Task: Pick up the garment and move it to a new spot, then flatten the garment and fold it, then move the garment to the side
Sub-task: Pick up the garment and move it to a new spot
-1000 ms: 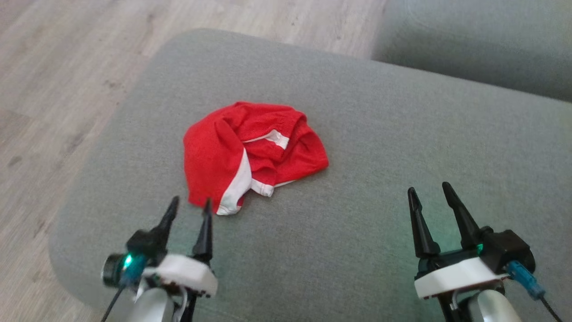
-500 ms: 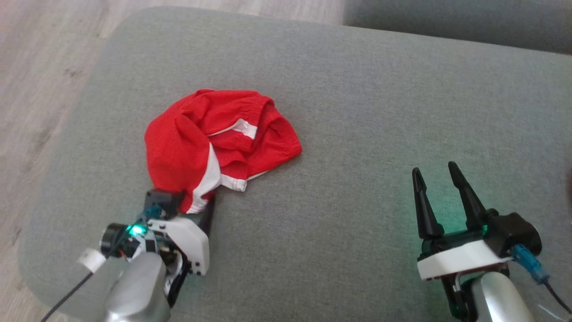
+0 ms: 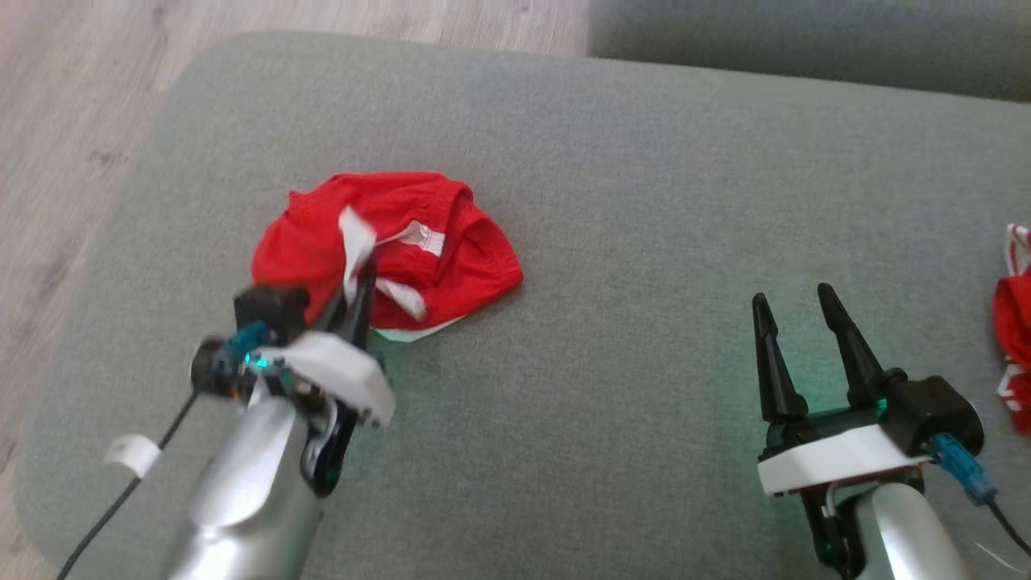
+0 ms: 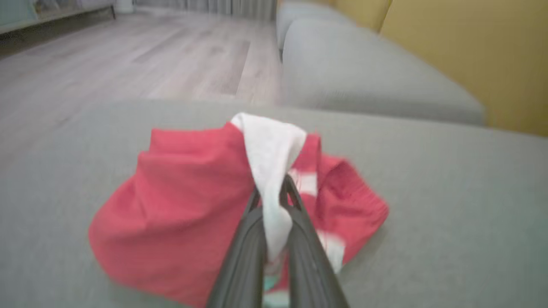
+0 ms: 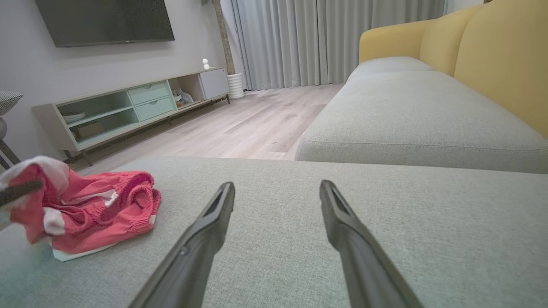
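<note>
A grey sofa cushion is carrying the red garment left of centre in the head view, another red cloth peeking in at the right edge. The left wrist view is showing the left gripper clamping the garment's white trim. The right wrist view is showing the right gripper spread wide, a TV cabinet beyond.

matt red cloth garment, rough grey fabric cushion, wood floor

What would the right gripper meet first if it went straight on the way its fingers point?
Nothing stands in line with the right gripper; the garment lies off to its left. It would likely skim the grey cushion under it, then reach the next cushion. Depth is unclear.
</note>
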